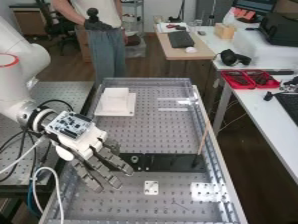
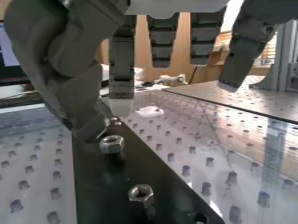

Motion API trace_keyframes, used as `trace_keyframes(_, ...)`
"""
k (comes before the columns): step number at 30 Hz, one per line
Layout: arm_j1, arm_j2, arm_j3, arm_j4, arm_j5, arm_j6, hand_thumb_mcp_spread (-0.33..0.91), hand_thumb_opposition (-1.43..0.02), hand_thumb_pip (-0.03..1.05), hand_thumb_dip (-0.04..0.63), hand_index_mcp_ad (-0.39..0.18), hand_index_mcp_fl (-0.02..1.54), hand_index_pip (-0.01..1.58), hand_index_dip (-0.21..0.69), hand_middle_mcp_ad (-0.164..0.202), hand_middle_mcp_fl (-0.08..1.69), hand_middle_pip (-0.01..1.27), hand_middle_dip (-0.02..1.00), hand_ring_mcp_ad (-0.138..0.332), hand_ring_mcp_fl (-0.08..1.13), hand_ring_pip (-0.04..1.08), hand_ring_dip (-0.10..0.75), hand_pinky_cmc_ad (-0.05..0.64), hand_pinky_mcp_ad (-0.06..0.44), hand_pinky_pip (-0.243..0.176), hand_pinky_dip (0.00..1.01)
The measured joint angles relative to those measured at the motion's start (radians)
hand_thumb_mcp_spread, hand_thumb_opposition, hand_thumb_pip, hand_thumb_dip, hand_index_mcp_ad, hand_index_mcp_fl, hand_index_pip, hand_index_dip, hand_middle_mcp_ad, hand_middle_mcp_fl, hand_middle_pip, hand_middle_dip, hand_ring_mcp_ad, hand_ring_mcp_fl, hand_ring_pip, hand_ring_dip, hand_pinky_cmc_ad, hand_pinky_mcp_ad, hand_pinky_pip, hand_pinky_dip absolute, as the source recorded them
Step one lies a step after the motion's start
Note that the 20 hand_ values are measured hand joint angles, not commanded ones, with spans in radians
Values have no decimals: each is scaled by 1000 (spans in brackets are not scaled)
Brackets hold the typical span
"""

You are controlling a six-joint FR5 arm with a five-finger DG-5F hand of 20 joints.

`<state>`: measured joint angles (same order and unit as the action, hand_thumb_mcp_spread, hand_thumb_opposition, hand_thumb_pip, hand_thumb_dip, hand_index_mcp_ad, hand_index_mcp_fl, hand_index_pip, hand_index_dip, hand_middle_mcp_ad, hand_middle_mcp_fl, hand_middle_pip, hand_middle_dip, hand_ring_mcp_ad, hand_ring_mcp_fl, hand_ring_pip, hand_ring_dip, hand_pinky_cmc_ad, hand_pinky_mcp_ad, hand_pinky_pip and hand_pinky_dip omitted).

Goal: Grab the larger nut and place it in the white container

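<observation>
And here the pick is being lined up: the hand (image 1: 106,162) is held low at one end of the black bar (image 1: 171,162), its fingers spread and fairly straight, the thumb angled in towards them. Nothing is seen to be pinched.

On that bar two nuts are presented: the farther nut (image 2: 112,144) is found just beside the thumb's tip, the nearer nut (image 2: 141,192) is set closer to the wrist camera, and neither is seen to be gripped. A small metal piece (image 2: 114,121) is partly hidden between thumb and finger. Which nut is the larger can't be called with certainty, since one is simply viewed from closer up.

So the grasp is judged to be the step in hand, with nothing delivered. Next, the bigger nut must be picked out, thumb and fingers centred on its sides and closed squarely, or it could be tipped or nudged along the bar. After that, a clean lift is needed, then a carry to the white container (image 1: 116,96), stationed farther up the bench (image 1: 143,132).
</observation>
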<state>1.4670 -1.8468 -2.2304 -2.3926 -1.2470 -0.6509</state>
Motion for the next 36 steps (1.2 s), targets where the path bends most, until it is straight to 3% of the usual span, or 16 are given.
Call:
trace_keyframes(9,-24,-14,-9,52,-49,-29,295,-883,785,202,-138,2,1555,126,68,12,126,229,176,0,108,176,401,328,-105,656)
trace_keyframes(17,-32,-32,-19,98,-45,-18,295,-883,785,202,-138,5,1560,126,68,14,129,232,176,2,122,169,401,326,-105,639)
trace_keyframes(26,-46,-46,-10,94,-102,-50,297,-883,784,206,-143,5,1560,126,70,14,126,216,176,2,140,168,401,326,-105,639)
trace_keyframes(36,-94,-51,14,71,-233,-110,297,-883,785,206,-147,5,1557,120,70,12,126,215,180,2,140,168,401,328,-105,639)
